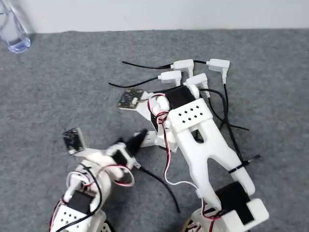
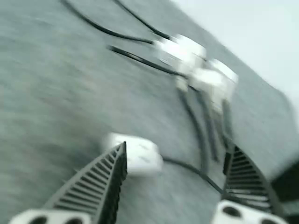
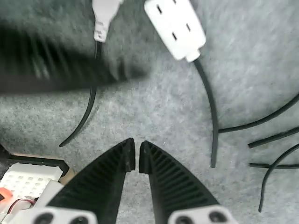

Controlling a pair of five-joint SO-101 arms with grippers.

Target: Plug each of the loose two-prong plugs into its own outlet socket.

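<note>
Several white two-prong plugs (image 1: 182, 64) on black cords lie in a cluster at the far middle of the grey mat, and they also appear as the plugs (image 2: 196, 65) beyond my left gripper. My left gripper (image 2: 177, 148) is open, low over the mat, with a white corded block (image 2: 136, 154) beside one finger. In the high view the left gripper (image 1: 134, 141) points under the right arm (image 1: 193, 116). My right gripper (image 3: 137, 156) is shut on nothing, a hand's width above the mat. Past it lie a white outlet socket (image 3: 175, 25) with slots facing up and a plug (image 3: 105, 14).
Black cords (image 1: 227, 116) trail across the mat beside the right arm, and loose cord ends (image 3: 275, 140) lie near the right gripper. A clear bottle (image 1: 13, 29) stands at the far left corner. The right arm's body covers the middle of the mat.
</note>
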